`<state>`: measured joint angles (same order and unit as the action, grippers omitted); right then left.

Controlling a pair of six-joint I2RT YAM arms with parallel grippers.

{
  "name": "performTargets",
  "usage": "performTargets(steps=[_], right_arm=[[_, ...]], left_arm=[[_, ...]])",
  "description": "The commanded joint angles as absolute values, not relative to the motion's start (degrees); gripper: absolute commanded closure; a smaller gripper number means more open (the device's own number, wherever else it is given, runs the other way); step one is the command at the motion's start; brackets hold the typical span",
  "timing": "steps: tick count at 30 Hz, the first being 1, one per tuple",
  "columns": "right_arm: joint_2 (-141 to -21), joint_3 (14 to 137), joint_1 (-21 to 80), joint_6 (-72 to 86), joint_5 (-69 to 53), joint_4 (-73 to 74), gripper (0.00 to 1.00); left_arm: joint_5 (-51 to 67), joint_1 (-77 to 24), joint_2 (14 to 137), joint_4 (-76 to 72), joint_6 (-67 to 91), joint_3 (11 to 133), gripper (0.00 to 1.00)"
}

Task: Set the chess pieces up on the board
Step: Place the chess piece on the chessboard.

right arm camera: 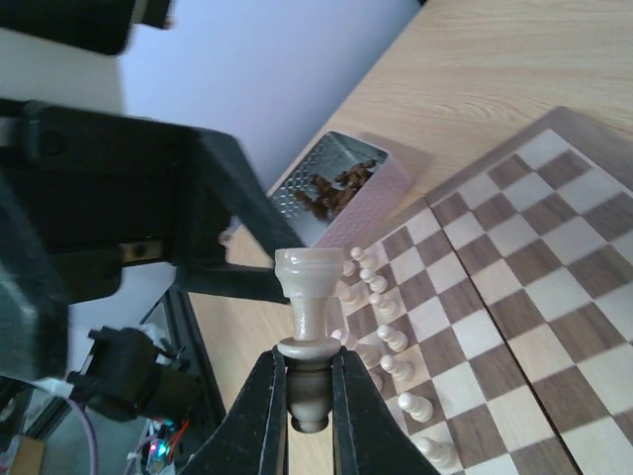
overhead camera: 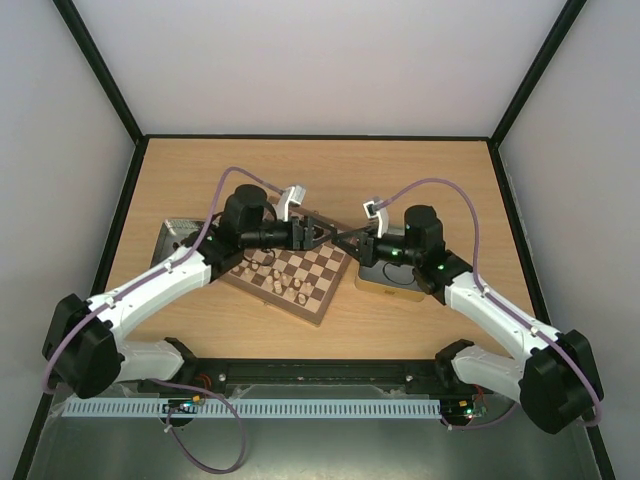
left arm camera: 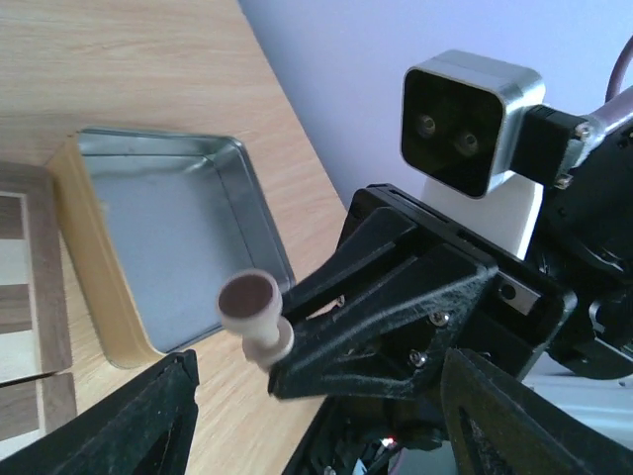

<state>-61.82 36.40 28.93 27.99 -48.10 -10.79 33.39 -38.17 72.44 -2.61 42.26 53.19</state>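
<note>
My right gripper (right arm camera: 308, 354) is shut on a pale cream chess piece (right arm camera: 312, 282), gripping its narrow end so that the wide felt-bottomed base (left arm camera: 248, 297) points away from it. My left gripper (left arm camera: 316, 391) faces it with its fingers (left arm camera: 148, 416) spread open, one on each side, touching nothing. From above, the two grippers meet tip to tip, left (overhead camera: 318, 234) and right (overhead camera: 341, 240), over the far right corner of the board (overhead camera: 318, 290). Several pale pawns (right arm camera: 386, 336) stand in rows on the board (right arm camera: 554, 247).
An open gold tin (left arm camera: 94, 267) with a bare silver inside lies to the right of the board, under the right arm (overhead camera: 385, 282). A silver tray (right arm camera: 331, 193) holding dark brown pieces sits at the board's far left (overhead camera: 172, 235).
</note>
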Motion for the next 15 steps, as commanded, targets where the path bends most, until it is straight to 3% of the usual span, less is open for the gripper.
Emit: performTargets(steps=[1,8,15], right_arm=[[-62.0,39.8,30.1,22.8,-54.3,-9.7,0.97],[-62.1,40.1,30.5,22.2,-55.3,-8.5,0.97],[-62.0,40.2,30.8,24.4,-53.7,-10.0,0.93]], left_arm=[[38.5,-37.7,74.1,-6.0,45.0,52.8,0.33],[34.6,-37.5,74.7,-7.4,48.6,51.3,0.52],[37.3,-37.4,75.8,-13.5,53.1,48.5,0.84]])
